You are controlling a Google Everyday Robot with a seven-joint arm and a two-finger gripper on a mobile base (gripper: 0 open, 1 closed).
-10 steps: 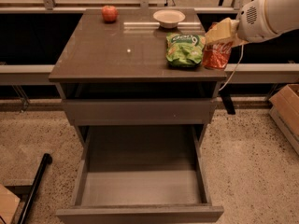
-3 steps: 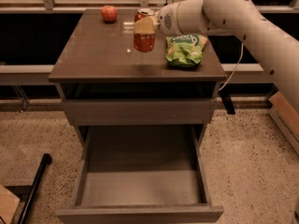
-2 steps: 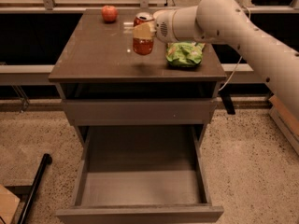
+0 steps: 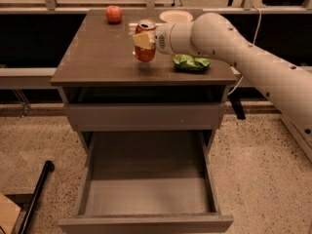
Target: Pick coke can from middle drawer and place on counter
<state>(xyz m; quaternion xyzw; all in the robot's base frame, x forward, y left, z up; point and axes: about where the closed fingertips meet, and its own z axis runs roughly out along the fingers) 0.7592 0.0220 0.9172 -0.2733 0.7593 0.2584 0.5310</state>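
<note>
The coke can (image 4: 145, 50), red with a silver top, is upright over the middle of the counter (image 4: 97, 52). Whether it touches the counter I cannot tell. My gripper (image 4: 144, 40) is opening around the can's upper part, and the white arm reaches in from the right. The middle drawer (image 4: 146, 194) is pulled out below, and its grey floor is bare.
A red apple (image 4: 114, 13) sits at the counter's back left. A white bowl (image 4: 175, 16) is at the back, and a green chip bag (image 4: 191, 62) lies just right of the can. A closed drawer front (image 4: 146, 116) sits above the open drawer. A black pole (image 4: 36, 199) lies on the floor at left.
My gripper has carried the can from the counter's right edge leftward past the chip bag to the middle of the counter. In the last second it has barely moved.
</note>
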